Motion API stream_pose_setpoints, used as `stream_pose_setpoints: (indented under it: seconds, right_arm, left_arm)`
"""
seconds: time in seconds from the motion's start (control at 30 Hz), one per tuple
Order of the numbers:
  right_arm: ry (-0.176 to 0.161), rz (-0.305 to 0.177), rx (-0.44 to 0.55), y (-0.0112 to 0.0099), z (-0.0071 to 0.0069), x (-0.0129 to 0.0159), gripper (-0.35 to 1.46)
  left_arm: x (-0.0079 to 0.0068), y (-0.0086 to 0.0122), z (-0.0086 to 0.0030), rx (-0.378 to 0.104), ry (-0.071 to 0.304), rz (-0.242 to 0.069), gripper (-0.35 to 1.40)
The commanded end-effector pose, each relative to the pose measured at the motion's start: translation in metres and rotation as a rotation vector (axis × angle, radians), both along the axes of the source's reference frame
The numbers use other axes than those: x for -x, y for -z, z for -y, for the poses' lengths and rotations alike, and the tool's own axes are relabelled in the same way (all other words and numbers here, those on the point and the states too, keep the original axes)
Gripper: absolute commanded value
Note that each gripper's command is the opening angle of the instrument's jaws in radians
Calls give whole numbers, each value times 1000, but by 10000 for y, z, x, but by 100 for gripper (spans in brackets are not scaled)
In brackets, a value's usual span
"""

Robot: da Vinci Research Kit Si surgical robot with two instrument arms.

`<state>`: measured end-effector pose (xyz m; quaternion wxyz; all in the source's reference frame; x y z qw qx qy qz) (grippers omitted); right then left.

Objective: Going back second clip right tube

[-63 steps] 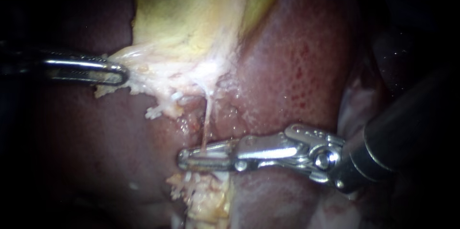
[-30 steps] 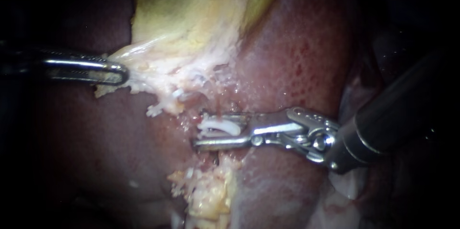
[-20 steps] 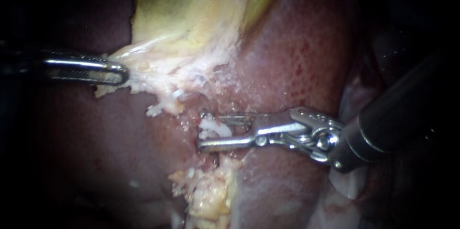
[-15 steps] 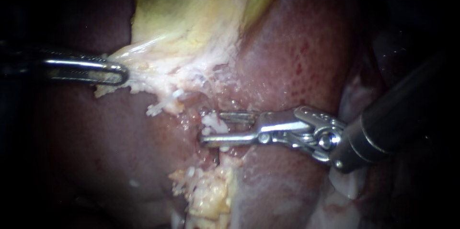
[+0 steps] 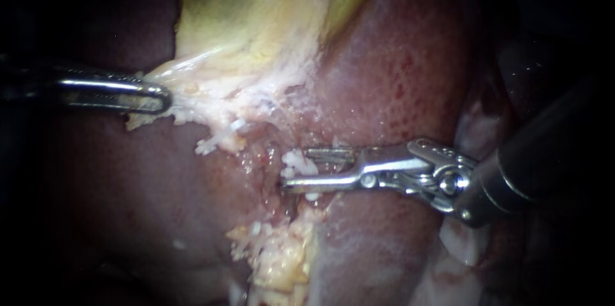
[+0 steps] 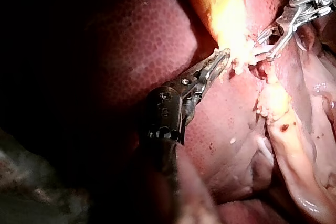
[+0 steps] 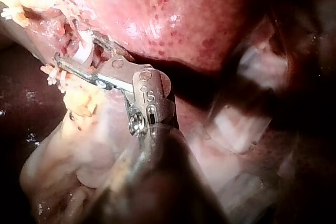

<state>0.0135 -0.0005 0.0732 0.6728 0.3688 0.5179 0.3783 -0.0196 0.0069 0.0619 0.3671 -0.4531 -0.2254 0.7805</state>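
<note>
My right instrument (image 5: pixel 295 168) held its jaws parted, the clip (image 5: pixel 296 162) between their tips, nine o'clock of its hinge. My left instrument (image 5: pixel 159 96) clenched the gallbladder (image 5: pixel 256 37) edge. The clipped tissue looked soft, slippery and tear-prone, so I'd grasp nothing there.

Light falls hard on the middle of the endoscope view, where the yellow gallbladder (image 5: pixel 256 18) and the red, speckled liver (image 5: pixel 397 75) shine wet, and it fades to black toward the edges. In the left wrist view the liver (image 6: pixel 131 56) glows only near the bright gallbladder (image 6: pixel 228 9) and sinks into shadow farther off, with a grey, blurred patch (image 6: pixel 37 192) in the dark beyond it. In the right wrist view the lit liver (image 7: pixel 173 14) lies beside pale, glistening folds (image 7: pixel 236 124), with darkness behind them.
</note>
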Motion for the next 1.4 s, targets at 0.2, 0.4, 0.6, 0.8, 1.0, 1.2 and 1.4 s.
stream_pose_setpoints:
  seconds: [0.2,0.4,0.6,0.8,1.0,1.2,1.4]
  right_arm:
    - [35,-21,-8,4,7,-12,50]
    - [64,-54,27,12,17,-26,50]
    - [73,-75,53,17,20,-35,50]
    - [82,-94,67,17,21,-37,50]
    - [97,-131,68,24,26,-39,50]
    - [108,-155,99,33,29,-45,50]
    - [139,-134,171,41,23,-43,50]
  left_arm:
    - [0,0,0,0,1,0,-35]
    - [0,0,0,0,1,0,-35]
    - [0,0,0,0,1,0,-35]
    - [1,0,0,0,1,0,-35]
    - [1,1,0,0,1,-1,-35]
    - [1,1,0,0,1,0,-35]
    - [1,1,0,0,1,0,-35]
